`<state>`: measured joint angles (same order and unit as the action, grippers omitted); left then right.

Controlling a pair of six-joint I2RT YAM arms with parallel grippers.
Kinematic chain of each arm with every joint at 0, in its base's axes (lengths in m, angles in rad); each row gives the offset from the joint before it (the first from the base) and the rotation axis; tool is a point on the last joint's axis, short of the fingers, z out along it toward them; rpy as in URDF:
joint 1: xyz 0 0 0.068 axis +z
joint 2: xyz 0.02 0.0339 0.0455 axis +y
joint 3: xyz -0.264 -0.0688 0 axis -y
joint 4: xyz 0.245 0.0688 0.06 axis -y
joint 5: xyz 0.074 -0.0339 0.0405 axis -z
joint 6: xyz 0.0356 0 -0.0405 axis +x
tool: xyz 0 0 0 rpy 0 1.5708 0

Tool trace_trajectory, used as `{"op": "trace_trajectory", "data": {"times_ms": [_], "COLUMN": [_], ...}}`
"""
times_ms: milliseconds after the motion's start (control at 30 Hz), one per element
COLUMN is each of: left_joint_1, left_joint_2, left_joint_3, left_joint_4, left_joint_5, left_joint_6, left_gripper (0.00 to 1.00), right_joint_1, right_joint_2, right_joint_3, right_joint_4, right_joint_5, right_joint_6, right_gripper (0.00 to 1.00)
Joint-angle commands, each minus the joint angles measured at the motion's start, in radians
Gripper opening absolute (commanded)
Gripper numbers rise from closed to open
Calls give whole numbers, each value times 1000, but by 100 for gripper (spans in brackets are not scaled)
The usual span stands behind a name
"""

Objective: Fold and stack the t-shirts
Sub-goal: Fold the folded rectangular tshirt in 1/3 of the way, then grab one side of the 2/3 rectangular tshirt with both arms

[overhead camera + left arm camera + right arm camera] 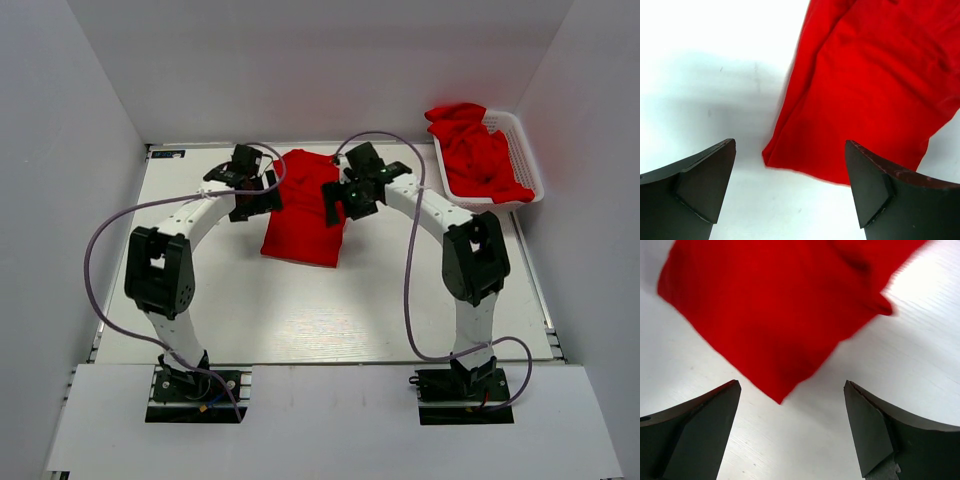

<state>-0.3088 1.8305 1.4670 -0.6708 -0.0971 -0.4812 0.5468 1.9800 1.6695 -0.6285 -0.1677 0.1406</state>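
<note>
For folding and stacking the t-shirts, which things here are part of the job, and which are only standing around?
Job: red t-shirt in the middle; crumpled red t-shirts; left gripper and right gripper, both open.
Not the job: white basket holding the crumpled ones; table.

t-shirt [303, 215] between grippers; basket [525, 160] right
</note>
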Motion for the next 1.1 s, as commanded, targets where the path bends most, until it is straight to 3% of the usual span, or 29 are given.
{"op": "trace_trajectory", "data": {"times_ms": [0,300,500,633,767,867,900,1067], "left_joint_1": [2,2,2,2,-7,-16,-16,-16], "left_joint_2": [-97,-102,-65,-27,0,9,9,0], "left_joint_3": [-57,-157,-137,-126,-138,-175,-186,-264], "left_joint_4": [-4,42,62,72,95,106,128,160], "left_joint_5": [-33,7,25,25,46,46,56,95], "left_joint_6": [-22,-11,12,30,39,39,39,49], "left_gripper": [100,100,100,100,100,100,97,79], "right_joint_1": [53,54,25,8,13,10,10,22], "right_joint_2": [22,212,396,395,200,44,-51,-181], "right_joint_3": [-1,219,409,501,339,129,83,-260], "right_joint_4": [62,196,179,93,131,142,153,171], "right_joint_5": [-36,-95,-75,-84,-26,-7,2,34], "right_joint_6": [-1,96,117,61,17,20,31,137], "right_gripper": [90,90,90,90,90,90,90,90]}}
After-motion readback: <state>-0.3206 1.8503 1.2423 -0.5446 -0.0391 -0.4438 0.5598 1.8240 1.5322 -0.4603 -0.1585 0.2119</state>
